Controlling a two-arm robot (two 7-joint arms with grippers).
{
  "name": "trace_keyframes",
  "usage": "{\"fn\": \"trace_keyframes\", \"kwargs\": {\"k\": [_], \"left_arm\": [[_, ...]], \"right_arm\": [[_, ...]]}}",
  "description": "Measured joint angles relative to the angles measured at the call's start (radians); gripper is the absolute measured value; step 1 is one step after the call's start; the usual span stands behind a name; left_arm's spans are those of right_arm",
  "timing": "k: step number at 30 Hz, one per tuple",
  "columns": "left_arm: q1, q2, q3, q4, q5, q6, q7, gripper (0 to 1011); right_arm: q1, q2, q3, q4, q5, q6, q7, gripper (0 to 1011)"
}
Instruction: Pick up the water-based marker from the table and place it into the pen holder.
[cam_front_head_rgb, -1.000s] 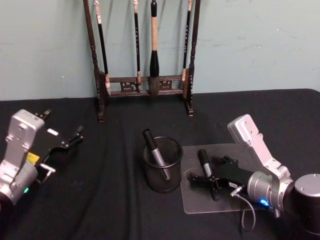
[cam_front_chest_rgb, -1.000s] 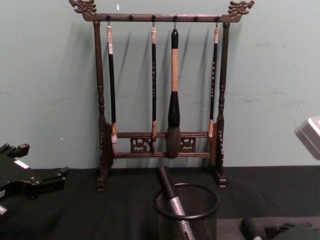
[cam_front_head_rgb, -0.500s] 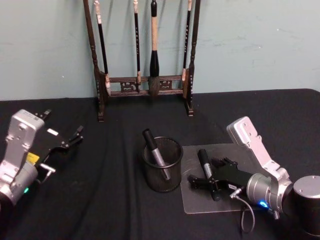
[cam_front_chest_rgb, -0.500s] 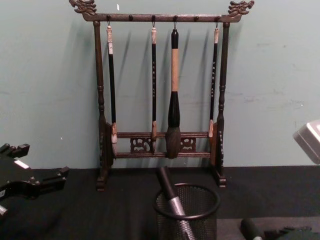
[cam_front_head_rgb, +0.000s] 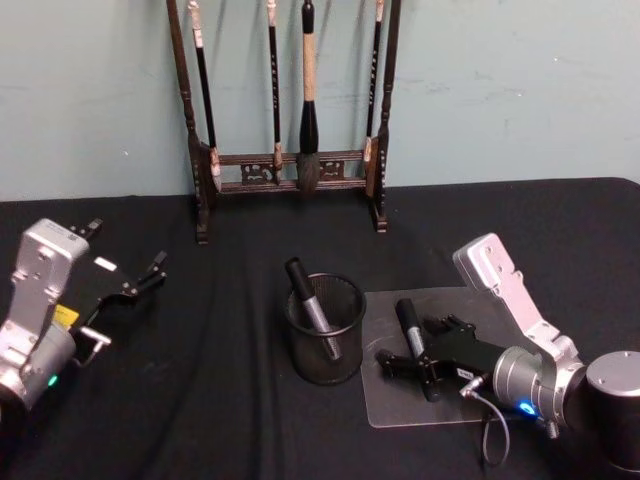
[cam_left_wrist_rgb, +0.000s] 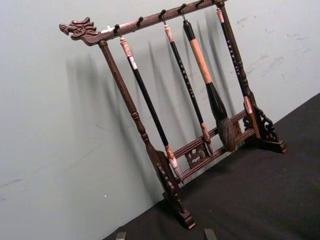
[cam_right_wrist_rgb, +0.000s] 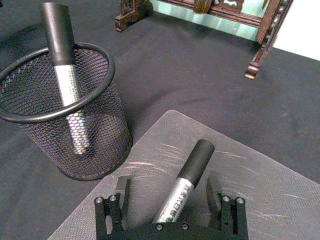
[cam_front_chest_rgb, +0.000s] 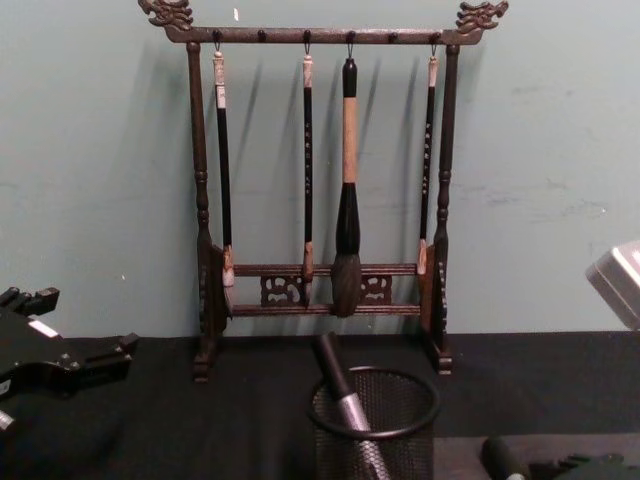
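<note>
A water-based marker (cam_front_head_rgb: 410, 328) with a black cap and silver barrel lies on a translucent mat (cam_front_head_rgb: 400, 408) on the table (cam_front_head_rgb: 220, 400), just right of the pen holder (cam_front_head_rgb: 325, 335). My right gripper (cam_front_head_rgb: 415, 342) is low over the mat and open. In the right wrist view its fingers (cam_right_wrist_rgb: 122, 190) straddle the marker (cam_right_wrist_rgb: 187, 175) with a gap on each side. The mesh pen holder (cam_right_wrist_rgb: 65, 120) holds another marker (cam_front_head_rgb: 313, 305), leaning. My left gripper (cam_front_head_rgb: 128, 243) hangs open at the far left, holding nothing.
A tall dark wooden brush rack (cam_front_head_rgb: 290, 170) with several hanging brushes stands at the back against the green wall, also seen in the chest view (cam_front_chest_rgb: 320, 300). Bare black cloth stretches between the left gripper and the pen holder.
The right gripper has stayed in place over the mat, around the marker. The marker, the pen holder and the left arm have not moved.
</note>
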Motion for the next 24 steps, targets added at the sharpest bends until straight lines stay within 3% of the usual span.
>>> {"fn": "trace_keyframes", "kwargs": {"k": [6,8,9,10,12,19,21,24], "left_arm": [[0.000,0.000,0.000,0.000,0.000,0.000,0.000,1009],[0.000,0.000,0.000,0.000,0.000,0.000,0.000,1009],[0.000,0.000,0.000,0.000,0.000,0.000,0.000,1009],[0.000,0.000,0.000,0.000,0.000,0.000,0.000,1009],[0.000,0.000,0.000,0.000,0.000,0.000,0.000,1009],[0.000,0.000,0.000,0.000,0.000,0.000,0.000,1009],[0.000,0.000,0.000,0.000,0.000,0.000,0.000,1009],[0.000,0.000,0.000,0.000,0.000,0.000,0.000,1009]], "right_arm": [[0.000,0.001,0.000,0.000,0.001,0.000,0.000,942],[0.000,0.001,0.000,0.000,0.001,0.000,0.000,848],[0.000,0.001,0.000,0.000,0.001,0.000,0.000,848],[0.000,0.001,0.000,0.000,0.001,0.000,0.000,758],[0.000,0.001,0.000,-0.001,0.002,0.000,0.000,682],[0.000,0.001,0.000,-0.001,0.002,0.000,0.000,503],[0.000,0.001,0.000,-0.002,0.003,0.000,0.000,358],[0.000,0.001,0.000,-0.002,0.003,0.000,0.000,254]]}}
